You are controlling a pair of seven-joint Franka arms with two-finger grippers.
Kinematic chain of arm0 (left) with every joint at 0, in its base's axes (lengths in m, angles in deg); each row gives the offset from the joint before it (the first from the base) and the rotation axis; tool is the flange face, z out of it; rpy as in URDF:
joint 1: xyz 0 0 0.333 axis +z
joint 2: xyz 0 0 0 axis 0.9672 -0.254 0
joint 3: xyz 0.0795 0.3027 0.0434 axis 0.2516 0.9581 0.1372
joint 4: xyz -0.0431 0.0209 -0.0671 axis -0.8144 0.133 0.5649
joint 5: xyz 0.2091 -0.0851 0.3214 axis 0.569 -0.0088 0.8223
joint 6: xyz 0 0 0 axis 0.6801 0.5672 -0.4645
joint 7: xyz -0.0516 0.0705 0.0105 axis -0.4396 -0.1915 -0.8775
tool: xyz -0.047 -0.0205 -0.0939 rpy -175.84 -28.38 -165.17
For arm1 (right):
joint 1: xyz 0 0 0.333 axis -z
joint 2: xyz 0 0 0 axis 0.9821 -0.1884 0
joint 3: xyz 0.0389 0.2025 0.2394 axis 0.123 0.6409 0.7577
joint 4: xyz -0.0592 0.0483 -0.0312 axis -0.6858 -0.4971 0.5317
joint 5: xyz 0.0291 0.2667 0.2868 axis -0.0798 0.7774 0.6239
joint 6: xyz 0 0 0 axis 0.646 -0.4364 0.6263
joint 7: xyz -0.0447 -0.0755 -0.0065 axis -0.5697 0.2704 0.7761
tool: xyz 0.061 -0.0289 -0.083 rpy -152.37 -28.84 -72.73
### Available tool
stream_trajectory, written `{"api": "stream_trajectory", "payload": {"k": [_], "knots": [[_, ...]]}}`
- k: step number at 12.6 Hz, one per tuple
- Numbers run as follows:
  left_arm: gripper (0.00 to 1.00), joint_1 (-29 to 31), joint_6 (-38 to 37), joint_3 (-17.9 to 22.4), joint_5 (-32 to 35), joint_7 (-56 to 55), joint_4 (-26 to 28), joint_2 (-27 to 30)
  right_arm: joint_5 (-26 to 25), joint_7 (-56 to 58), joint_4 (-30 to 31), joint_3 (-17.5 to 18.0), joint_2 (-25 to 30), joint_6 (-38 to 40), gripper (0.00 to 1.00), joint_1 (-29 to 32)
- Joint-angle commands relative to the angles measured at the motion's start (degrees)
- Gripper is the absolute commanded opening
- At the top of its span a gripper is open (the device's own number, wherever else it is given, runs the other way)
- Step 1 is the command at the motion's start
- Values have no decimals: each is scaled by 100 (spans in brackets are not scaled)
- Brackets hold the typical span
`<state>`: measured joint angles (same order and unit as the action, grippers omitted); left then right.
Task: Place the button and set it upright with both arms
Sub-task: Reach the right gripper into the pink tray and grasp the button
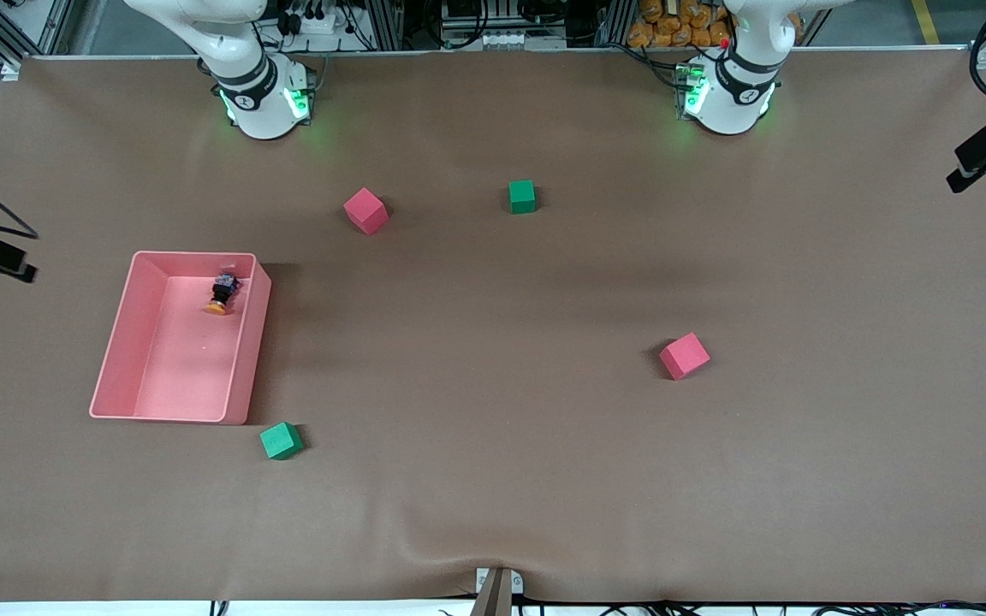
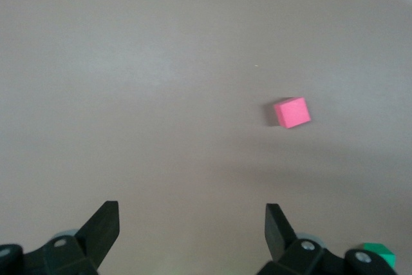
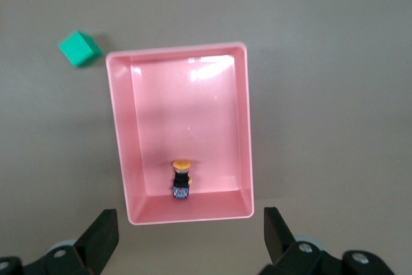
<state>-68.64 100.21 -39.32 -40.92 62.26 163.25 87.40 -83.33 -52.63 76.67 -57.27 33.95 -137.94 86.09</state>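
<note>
The button (image 1: pixel 221 293) lies on its side inside the pink tray (image 1: pixel 116 342), close to the tray wall nearest the arms' bases. Its orange cap points toward the front camera. In the right wrist view the button (image 3: pixel 181 180) lies in the tray (image 3: pixel 243 127) a little ahead of my right gripper (image 3: pixel 190 223). That gripper hangs open and empty, high above the table beside this wall. My left gripper (image 2: pixel 192 223) hangs open and empty over bare table. The front view shows the arms' bases and lower links, and the grippers at its left and right edges.
A pink cube (image 1: pixel 685 355) (image 2: pixel 292 112) and a green cube (image 1: pixel 522 196) (image 2: pixel 378 254) sit toward the left arm's end. Another pink cube (image 1: pixel 365 210) lies mid-table. A second green cube (image 1: pixel 281 441) (image 3: pixel 80 48) sits by the tray's corner nearest the front camera.
</note>
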Motion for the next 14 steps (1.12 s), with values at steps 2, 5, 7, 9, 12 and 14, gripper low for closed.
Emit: {"api": "stream_trajectory", "payload": {"k": [2,5,7,9,12,14], "knots": [[100,65,25,-54,425,78,-48,-71,-46,49,1870,60,46,-1451,100,52],[100,56,42,-55,425,87,-57,-107,-19,14,2472,60,-112,-1773,100,-158],[100,56,130,-63,425,78,-65,-185,-10,5,2674,69,-51,-1719,100,-281],[100,4,183,-90,425,8,-57,-256,7,-21,2693,69,-94,-1903,100,-404],[100,-5,183,-116,425,-1,-48,-265,-1,-13,2964,60,-349,-2473,100,-352],[100,-23,183,-151,425,-1,-48,-274,-1,-13,3323,60,-734,-3322,100,-265]]}}
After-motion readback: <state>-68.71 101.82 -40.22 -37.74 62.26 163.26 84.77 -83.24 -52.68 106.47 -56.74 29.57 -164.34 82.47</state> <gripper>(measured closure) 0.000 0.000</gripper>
